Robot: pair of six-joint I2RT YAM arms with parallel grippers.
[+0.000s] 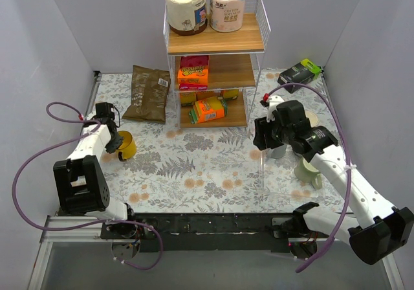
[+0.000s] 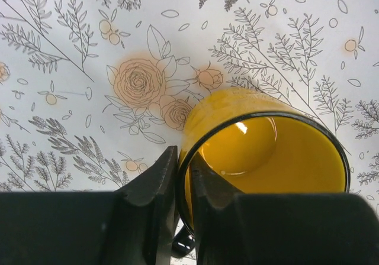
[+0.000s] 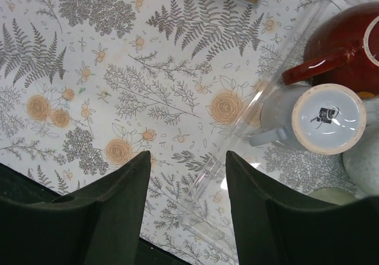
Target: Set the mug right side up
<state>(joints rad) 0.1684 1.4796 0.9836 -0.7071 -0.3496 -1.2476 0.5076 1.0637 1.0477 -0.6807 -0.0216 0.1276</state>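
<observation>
Showing its glossy inside to the left wrist camera, the yellow mug (image 2: 266, 152) sits near the left side of the floral tabletop (image 1: 207, 167), its dark-rimmed mouth tipped up and toward the arm. From above, the same mug (image 1: 127, 145) lies just in front of the left arm's wrist. The left end effector (image 2: 182, 158) is pinching the mug's wall at the rim, one finger (image 2: 157, 188) outside and the other (image 2: 207, 188) inside the cup, pressed close with only the wall between them.

Well apart, on the right side, the right end effector (image 3: 186, 158) hangs over bare tabletop with its fingers spread and nothing between them. Just beside it is the edge of a clear tray (image 3: 254, 99). In the tray a grey mug (image 3: 328, 120) stands upside down, its base up, touching or nearly touching a red pot (image 3: 343, 58). A pale green mug (image 1: 307, 170) lies nearby.

At the back stands a wire shelf rack (image 1: 217, 44) with two toilet paper rolls (image 1: 186, 5) on top, and a brown bag (image 1: 147, 92) lies left of it.
</observation>
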